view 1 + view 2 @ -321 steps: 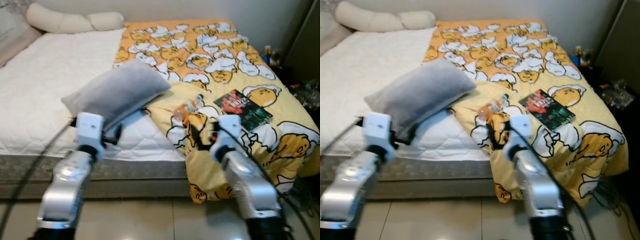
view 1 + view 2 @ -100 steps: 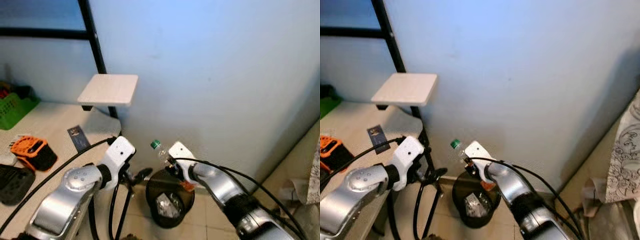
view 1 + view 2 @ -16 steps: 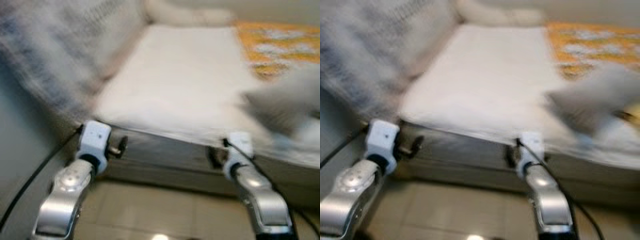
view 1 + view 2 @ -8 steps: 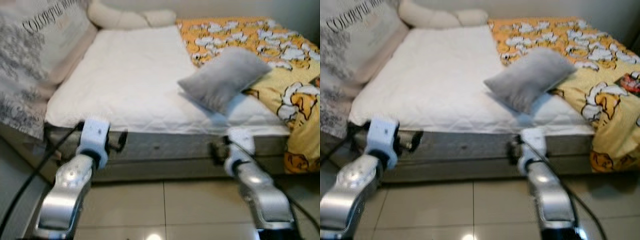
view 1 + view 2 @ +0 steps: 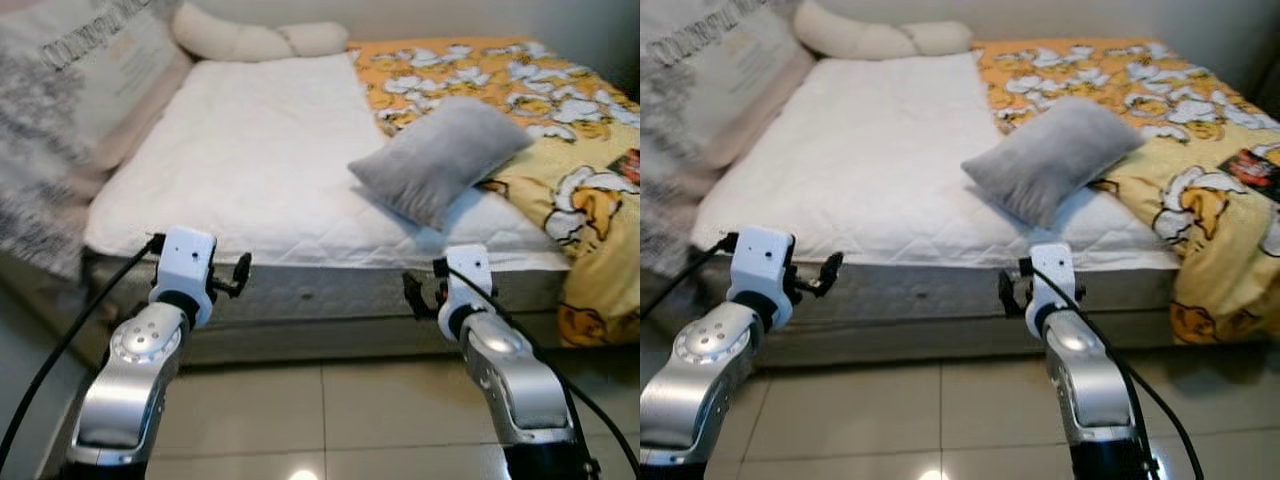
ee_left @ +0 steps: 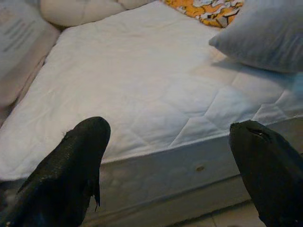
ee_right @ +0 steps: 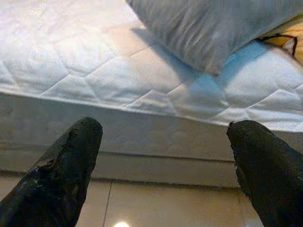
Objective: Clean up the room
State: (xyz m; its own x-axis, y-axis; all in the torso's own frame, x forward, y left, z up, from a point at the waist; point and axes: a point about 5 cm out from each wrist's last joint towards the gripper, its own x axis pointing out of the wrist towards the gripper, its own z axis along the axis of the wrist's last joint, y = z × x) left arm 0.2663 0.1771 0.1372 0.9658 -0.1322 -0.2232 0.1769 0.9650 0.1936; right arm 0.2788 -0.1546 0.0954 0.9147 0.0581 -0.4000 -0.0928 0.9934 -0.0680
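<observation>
left eye view: robot stands on the tiled floor point(image 5: 330, 400) at the side of the bed point(image 5: 250, 150). Both arms raised level with the mattress edge. Left end effector point(image 5: 238, 274) and right end effector point(image 5: 412, 296) hold nothing.
target, left eye view: grey pillow point(image 5: 440, 155) lies on the white mattress, one end lapping onto the yellow patterned duvet point(image 5: 560, 130). Long axis runs diagonally, from the near mattress edge up and away toward the robot's right.
relation: pillow sits ahead of and above the right end effector, slightly to its right; well apart from the left one. Judged: right arm is the nearer.
right eye view: same layout. A dark book point(image 5: 1252, 165) lies on the duvet at far right. White bolsters point(image 5: 880, 38) at the head of the bed, printed cushion point(image 5: 700, 70) along the left side.
left wrist view: fingers point(image 6: 71, 170) spread wide, nothing between them; mattress edge ahead, pillow corner off to one side.
right wrist view: fingers point(image 7: 61, 175) spread wide, empty; the pillow's near end lies straight ahead over the mattress edge, not touching.
next, judged: reach forward and up with the right arm for the near end.
</observation>
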